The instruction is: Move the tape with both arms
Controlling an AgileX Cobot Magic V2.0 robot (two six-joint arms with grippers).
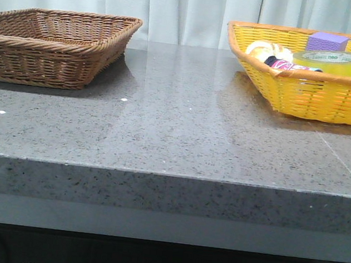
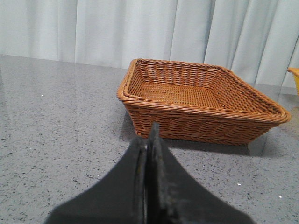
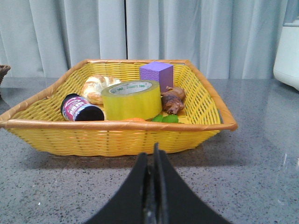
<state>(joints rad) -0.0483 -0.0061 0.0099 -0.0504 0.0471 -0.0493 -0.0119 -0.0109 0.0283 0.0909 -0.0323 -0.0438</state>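
Closed right pincer point(image 3: 153, 150) before yellow basket point(image 3: 117, 135), tape point(image 3: 131, 99) base hidden.

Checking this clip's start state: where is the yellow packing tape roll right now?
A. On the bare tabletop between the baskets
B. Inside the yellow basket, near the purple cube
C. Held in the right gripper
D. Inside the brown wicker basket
B: the tape sits inside the yellow basket, in front of the purple cube; the brown basket holds nothing, and the right gripper is shut with nothing in it.
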